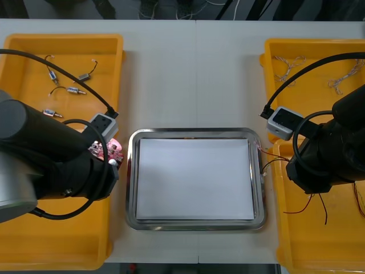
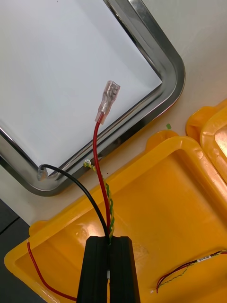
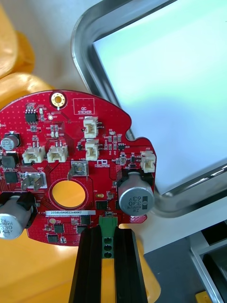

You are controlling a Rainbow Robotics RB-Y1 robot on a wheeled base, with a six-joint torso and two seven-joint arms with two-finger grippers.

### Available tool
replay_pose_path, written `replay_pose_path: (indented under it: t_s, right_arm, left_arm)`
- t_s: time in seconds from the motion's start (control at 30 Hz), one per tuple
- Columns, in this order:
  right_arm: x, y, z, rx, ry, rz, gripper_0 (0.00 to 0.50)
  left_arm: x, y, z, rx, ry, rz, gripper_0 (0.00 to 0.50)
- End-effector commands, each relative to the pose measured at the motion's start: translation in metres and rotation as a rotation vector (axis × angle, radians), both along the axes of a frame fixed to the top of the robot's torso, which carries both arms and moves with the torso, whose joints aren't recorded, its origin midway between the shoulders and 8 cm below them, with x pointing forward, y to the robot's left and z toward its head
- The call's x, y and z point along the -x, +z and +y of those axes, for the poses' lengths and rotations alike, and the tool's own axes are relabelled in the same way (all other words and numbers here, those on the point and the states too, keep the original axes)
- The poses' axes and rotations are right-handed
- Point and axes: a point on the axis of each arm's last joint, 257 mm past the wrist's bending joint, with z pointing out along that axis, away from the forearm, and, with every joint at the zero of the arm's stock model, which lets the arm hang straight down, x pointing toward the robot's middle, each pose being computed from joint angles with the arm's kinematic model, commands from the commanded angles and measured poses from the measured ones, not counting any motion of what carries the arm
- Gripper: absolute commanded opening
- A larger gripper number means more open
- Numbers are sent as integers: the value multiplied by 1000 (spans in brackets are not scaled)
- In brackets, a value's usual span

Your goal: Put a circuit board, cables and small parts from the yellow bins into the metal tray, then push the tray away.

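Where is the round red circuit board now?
In the front view the round red circuit board is on the robot's left, held in the left hand over the edge of a yellow bin, beside the left rim of the metal tray.

The light table [image 1: 194, 74] carries a shiny metal tray [image 1: 194, 132], white inside, at its middle, with the left yellow bins [image 1: 68, 39] and the right yellow bins [image 1: 302, 43] close beside it, two on each side.

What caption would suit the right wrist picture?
Right gripper, shut on red, black and twisted cables, holds them over a yellow bin beside the metal tray.
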Motion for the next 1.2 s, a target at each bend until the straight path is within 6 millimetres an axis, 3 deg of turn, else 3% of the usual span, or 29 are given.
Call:
replay_pose_path:
  t_s: [0.03, 0.37, 0.8, 1.2]
  right_arm:
    - [-6, 13, 5, 24, 65, -47, 0]
    - [-5, 13, 5, 22, 63, -46, 0]
    - [-5, 12, 3, 29, 57, -43, 0]
    - [-5, 12, 3, 29, 57, -43, 0]
  left_arm:
    - [-14, 5, -27, 30, 14, -27, 0]
    - [-25, -11, -62, 34, 19, -25, 0]
    - [-30, -40, -89, 70, 97, -29, 0]
    - [-21, -68, -114, 149, 156, 15, 0]
